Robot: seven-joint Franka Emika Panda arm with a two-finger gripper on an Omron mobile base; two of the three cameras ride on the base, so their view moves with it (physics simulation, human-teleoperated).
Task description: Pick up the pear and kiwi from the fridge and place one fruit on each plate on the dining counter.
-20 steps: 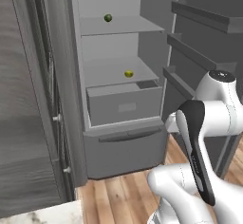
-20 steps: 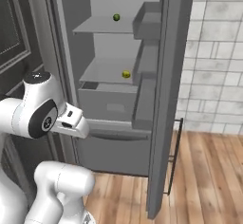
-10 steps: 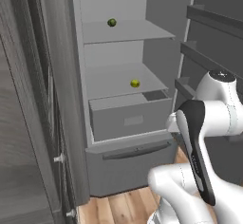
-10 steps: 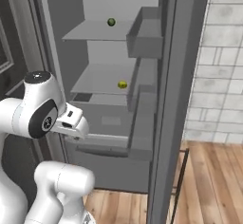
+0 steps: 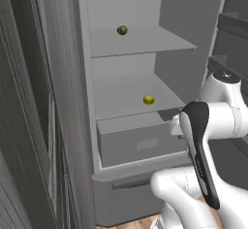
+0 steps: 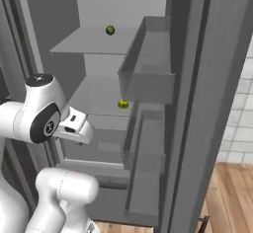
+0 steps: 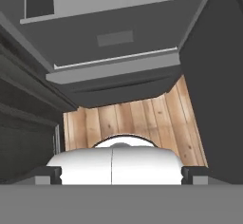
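Closing on the fridge [image 5: 121,77], the base had carried both base cameras forward over the last second, so the open cabinet grew larger in frame while its contents kept their places. Nearest, the gripper [image 6: 74,124] hung folded low in front of the drawer [image 5: 138,143], jaws at full spread with nothing between them. Beyond the drawer, the pear [image 5: 148,99] sat on the lower shelf [image 5: 126,97], well apart from the hand. Farthest, a dark green ball [image 5: 122,30] rested on the upper shelf [image 5: 140,41]. Judged reachable soon, the pear remained ungrasped; the kiwi could not be located.
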